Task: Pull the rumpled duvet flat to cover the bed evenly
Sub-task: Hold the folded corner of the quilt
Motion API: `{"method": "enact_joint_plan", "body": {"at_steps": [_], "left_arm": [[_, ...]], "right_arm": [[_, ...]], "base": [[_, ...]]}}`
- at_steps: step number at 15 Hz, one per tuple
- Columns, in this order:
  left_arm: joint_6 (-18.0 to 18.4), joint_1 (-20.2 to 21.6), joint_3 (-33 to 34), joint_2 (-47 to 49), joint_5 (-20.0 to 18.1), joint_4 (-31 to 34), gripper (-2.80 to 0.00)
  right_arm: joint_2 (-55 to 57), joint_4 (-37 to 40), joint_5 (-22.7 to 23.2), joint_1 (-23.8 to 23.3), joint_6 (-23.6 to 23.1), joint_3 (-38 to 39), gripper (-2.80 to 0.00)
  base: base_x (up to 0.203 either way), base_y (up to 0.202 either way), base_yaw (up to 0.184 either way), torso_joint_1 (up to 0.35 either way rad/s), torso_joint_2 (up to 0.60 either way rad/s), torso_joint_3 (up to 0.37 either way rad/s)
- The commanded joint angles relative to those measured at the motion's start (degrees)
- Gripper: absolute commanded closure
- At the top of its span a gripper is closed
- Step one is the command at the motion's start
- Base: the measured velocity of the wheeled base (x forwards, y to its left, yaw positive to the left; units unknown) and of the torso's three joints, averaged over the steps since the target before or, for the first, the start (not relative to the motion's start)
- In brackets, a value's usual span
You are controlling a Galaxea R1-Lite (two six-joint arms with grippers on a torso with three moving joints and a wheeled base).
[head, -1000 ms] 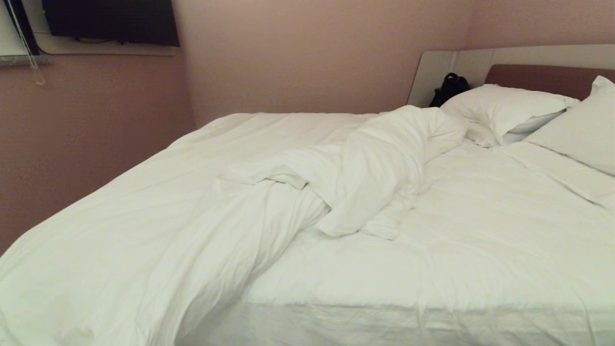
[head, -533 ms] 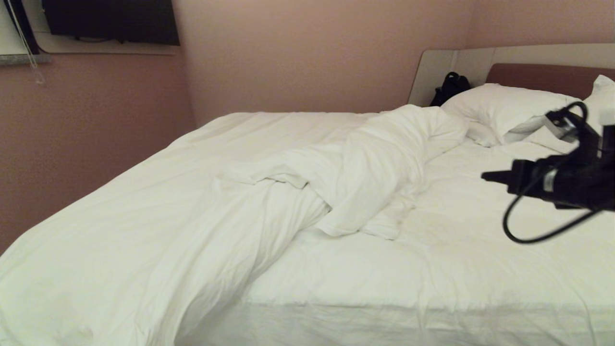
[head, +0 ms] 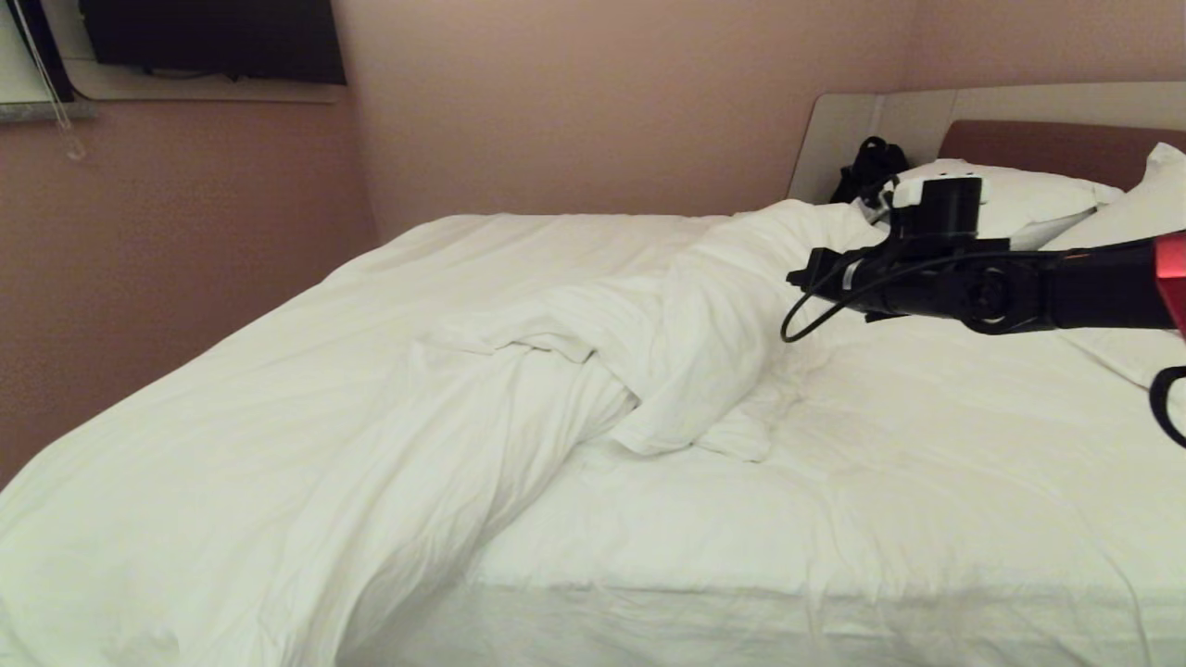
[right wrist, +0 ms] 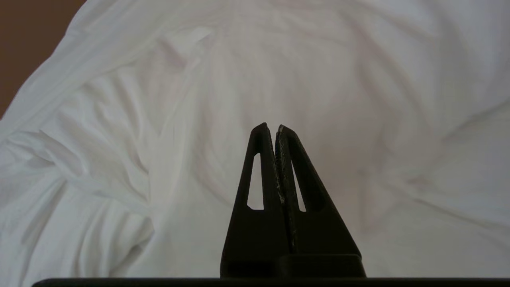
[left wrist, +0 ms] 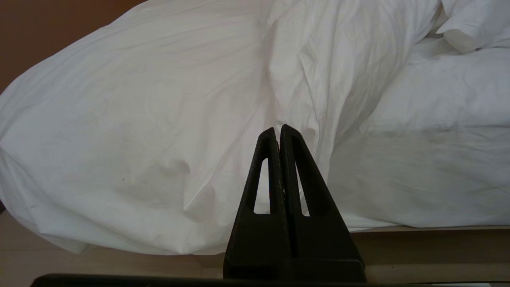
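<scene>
Here the bed (head: 927, 482) fills most of the room, with the duvet (head: 306, 398) spread over its left part and bunched into a thick rumpled ridge that runs from the near left corner up towards the far middle. Its left edge hangs over the side of the bed, close beside the pink wall (head: 176, 250). To the right of the ridge the white sheet (head: 936, 435) lies bare and fairly flat, right out to the near edge of the mattress; this is the widest open stretch. The folded-back corner of the duvet ends about mid-bed, near the middle of the head view.

The right gripper (head: 795, 275) reaches in from the right, level above the sheet and just beside the far end of the ridge, not touching it as far as can be told. Its fingers (right wrist: 275, 167) are pressed together with nothing between them. The left gripper (left wrist: 277, 129) is low at the near side, facing the hanging duvet, likewise clenched and empty.

At the far right two pillows (head: 1028, 199) lean against the headboard (head: 1047, 144), with a black bag (head: 866, 167) in the corner beside them. A dark screen (head: 213, 42) hangs on the far left wall.
</scene>
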Motion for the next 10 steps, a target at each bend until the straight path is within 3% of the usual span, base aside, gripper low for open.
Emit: {"method": "enact_joint_plan", "body": {"at_steps": [1,4,5,6,10], "left_arm": [[0.0,0.0,0.0,0.0,0.0,0.0,0.00],[0.0,0.0,0.0,0.0,0.0,0.0,0.00],[0.0,0.0,0.0,0.0,0.0,0.0,0.00],[0.0,0.0,0.0,0.0,0.0,0.0,0.00],[0.0,0.0,0.0,0.0,0.0,0.0,0.00]], "right_arm": [[6.0,19.0,0.1,1.5,4.1,-4.4,0.00],[7.3,19.4,0.0,2.8,4.2,-4.9,0.00],[8.1,19.3,0.0,3.4,4.0,-5.3,-0.13],[8.3,19.4,0.0,3.4,4.1,-5.6,-2.80],[7.4,19.3,0.0,3.9,3.9,-5.6,-2.80]], "base": [[0.000,0.000,0.000,0.000,0.00,0.000],[0.000,0.000,0.000,0.000,0.00,0.000],[0.000,0.000,0.000,0.000,0.00,0.000],[0.000,0.000,0.000,0.000,0.00,0.000],[0.000,0.000,0.000,0.000,0.00,0.000]]}}
